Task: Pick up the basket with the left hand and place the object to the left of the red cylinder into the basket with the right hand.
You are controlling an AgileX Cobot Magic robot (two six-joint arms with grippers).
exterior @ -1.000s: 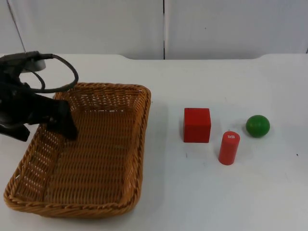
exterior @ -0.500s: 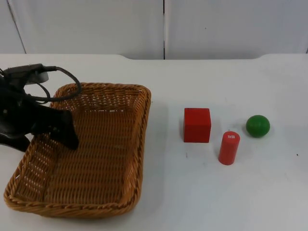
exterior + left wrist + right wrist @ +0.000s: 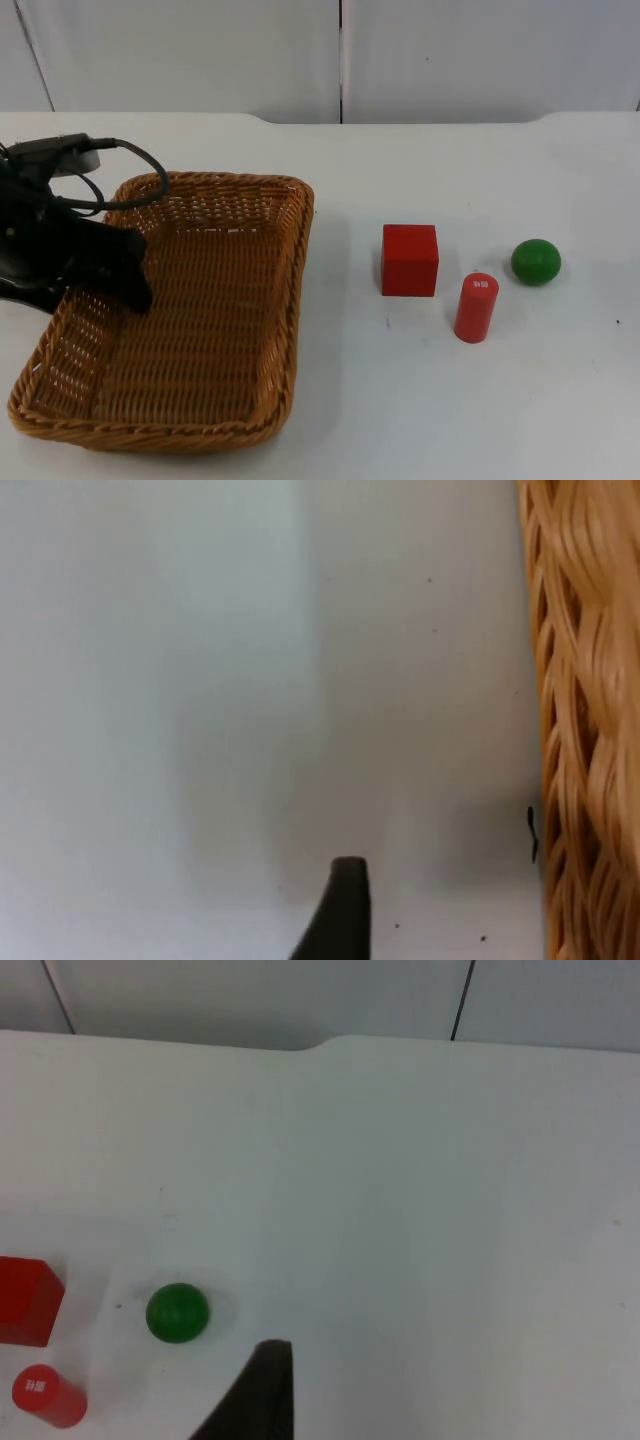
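Sitting at the far left of the top view, the left gripper (image 3: pixel 128 272) is right over the left wall of the wicker basket (image 3: pixel 200 330), with one black finger reaching down inside the basket and the rest of the arm outside it; it's still spread, not yet pinching the rim, though much of it is hidden by the arm body and honestly I can't tell whether it's closing. The left wrist view has the basket's woven rim (image 3: pixel 585 720) running alongside bare white table (image 3: pixel 250 680), with one black fingertip (image 3: pixel 345 910) standing on the table side of the rim and not touching it. Moving right in the top view, the basket rests flat on the table (image 3: pixel 400 400), then a gap, then the red cube (image 3: pixel 409 259), which is the thing just left of the red cylinder (image 3: pixel 476 307). The cylinder stands upright, slightly nearer the camera than the cube, close but not touching. Further right is the green ball (image 3: pixel 535 261), apart from both. The right wrist view looks onto the ball (image 3: pixel 177 1312), cube (image 3: pixel 25 1300) and cylinder (image 3: pixel 45 1397) from a distance, with one dark fingertip (image 3: pixel 262 1390) of the right gripper in front, so no telling if that one's spread or closed.
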